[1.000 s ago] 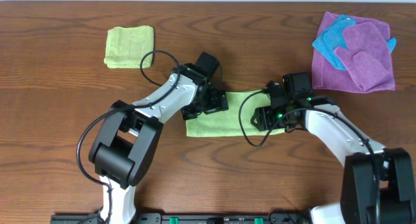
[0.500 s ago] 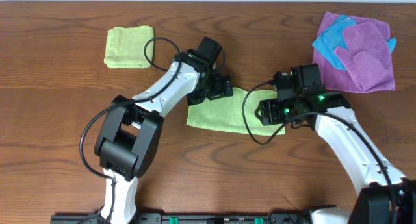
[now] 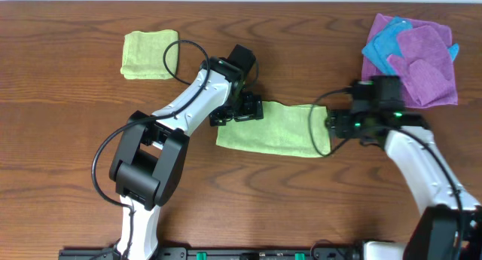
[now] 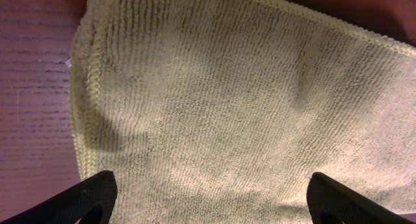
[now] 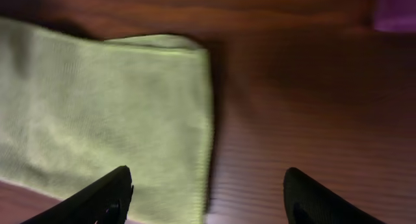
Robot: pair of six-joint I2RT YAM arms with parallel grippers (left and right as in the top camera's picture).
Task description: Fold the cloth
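Spanning every view, the wooden worktop (image 3: 60, 139) carries 4 soft items, and the task's one sits dead centre. The cloth (image 3: 275, 130), yellow-green, lies flat as a long narrow strip running from 9 to 3 o'clock, its near edge slightly skewed. At 2 o'clock the purple cloth (image 3: 429, 71) lies with a blue cloth (image 3: 384, 45) on top of it. At 10 o'clock a paler green wad (image 3: 151, 55) sits well apart from the work.

1 second ago both arms were crouched over the strip and the right one covered its 3 o'clock end. Now that arm has pulled back toward 3 o'clock, so the strip's 3 o'clock end shows and rests on the wood by itself.

The right pincer (image 3: 339, 124) hangs above the strip's 3 o'clock edge, jaws apart and empty; its own camera shows the cloth's end (image 5: 97, 107) and bare wood between the fingertips. The left pincer (image 3: 239, 113) hovers at the 9 o'clock end, spread wide with nothing in it, and the weave (image 4: 227, 107) fills its view.

Judging by the doubled-looking edge at 9 o'clock, 1 fold seems laid and let go. An end-to-end fold probably remains.
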